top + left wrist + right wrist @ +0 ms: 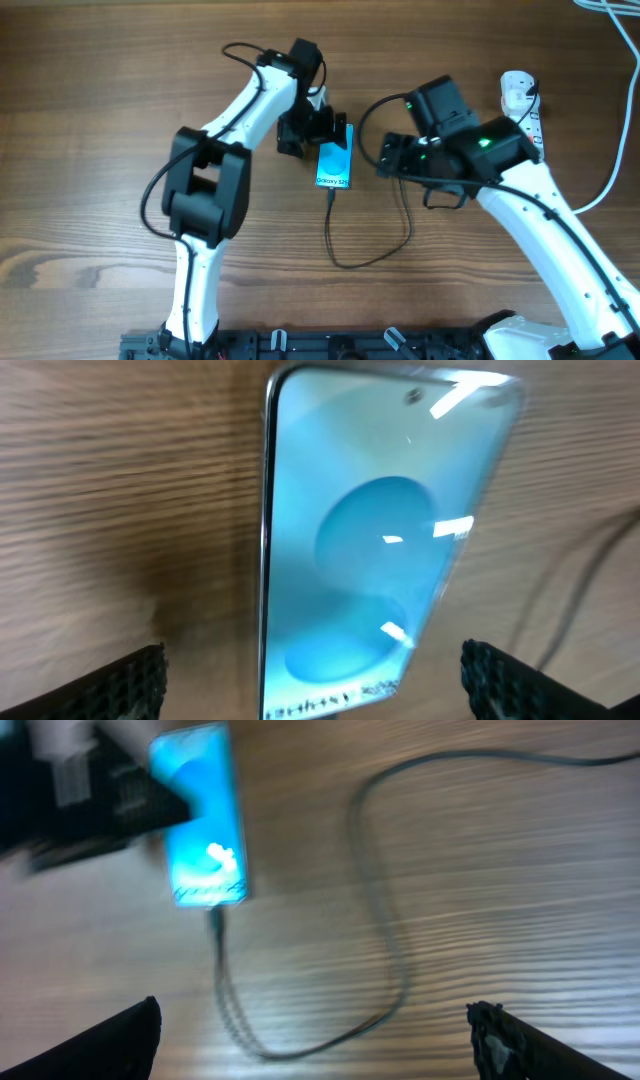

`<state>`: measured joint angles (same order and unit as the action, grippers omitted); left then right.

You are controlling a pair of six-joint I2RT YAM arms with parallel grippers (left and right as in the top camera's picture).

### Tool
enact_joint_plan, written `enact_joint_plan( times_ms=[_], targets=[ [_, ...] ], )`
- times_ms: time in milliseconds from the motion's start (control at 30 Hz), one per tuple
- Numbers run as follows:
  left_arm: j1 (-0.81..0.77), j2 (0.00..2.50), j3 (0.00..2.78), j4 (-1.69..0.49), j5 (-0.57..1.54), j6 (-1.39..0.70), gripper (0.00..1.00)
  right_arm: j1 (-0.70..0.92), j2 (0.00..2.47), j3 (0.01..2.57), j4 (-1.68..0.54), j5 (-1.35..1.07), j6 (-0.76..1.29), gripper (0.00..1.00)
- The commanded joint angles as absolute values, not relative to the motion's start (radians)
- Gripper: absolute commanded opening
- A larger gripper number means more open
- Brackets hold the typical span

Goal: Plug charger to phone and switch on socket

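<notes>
Your phone (335, 160) lies flat mid-table (100, 100), its turquoise screen up and white-rimmed. The print at its near end reads "Galaxy S25". The charger (340, 258) meets that end, but blur hides whether it is seated. The left gripper (315, 678) is spread wide over the phone, and the right gripper (320, 1035) is spread and empty. The right arm (545, 205) partly hides the socket (516, 92).

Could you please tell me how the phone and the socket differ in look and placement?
The phone shows a bright turquoise screen; the socket is white. The phone lies mid-table, while the socket sits toward the far right, partly hidden by the right arm. The thin black charger meets the phone's near end; its link to the socket is hidden by the arm. Both are elongated and lie flat on the table.
</notes>
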<state>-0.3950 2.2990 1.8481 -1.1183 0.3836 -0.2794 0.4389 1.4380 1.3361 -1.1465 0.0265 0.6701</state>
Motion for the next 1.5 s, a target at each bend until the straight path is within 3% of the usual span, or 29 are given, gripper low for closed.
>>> enact_joint_plan(
  times_ms=[0,233,367,467,567,700,800,1467],
  targets=[
    [-0.352,2.078,1.857,-1.123,0.25,-0.278,1.0,0.312,1.421,1.346,-1.147,0.124,0.673,1.0],
    [-0.289,1.716,1.857,-1.122,-0.093,-0.277,1.0,0.051,1.421,1.346,-1.133,0.149,0.624,0.99],
    [-0.284,1.662,1.857,-1.122,-0.088,-0.278,1.0,-0.057,1.451,1.35,-1.042,0.053,0.514,1.0],
    [-0.284,1.666,1.857,-1.122,-0.088,-0.278,1.0,-0.194,1.544,1.465,-1.121,-0.105,0.39,0.99],
    [-0.284,1.666,1.857,-1.122,-0.088,-0.278,1.0,-0.288,1.672,1.666,-1.255,-0.07,0.34,1.0],
    [-0.284,1.666,1.857,-1.122,-0.088,-0.278,1.0,-0.37,1.77,1.703,-1.176,0.013,0.417,1.0],
    [-0.284,1.666,1.857,-1.122,-0.088,-0.278,1.0,-0.401,1.822,1.697,-1.14,0.11,0.508,1.0],
    [-0.284,1.666,1.857,-1.122,-0.088,-0.278,1.0,-0.42,2.137,1.693,-0.927,0.162,0.47,1.0]
  ],
)
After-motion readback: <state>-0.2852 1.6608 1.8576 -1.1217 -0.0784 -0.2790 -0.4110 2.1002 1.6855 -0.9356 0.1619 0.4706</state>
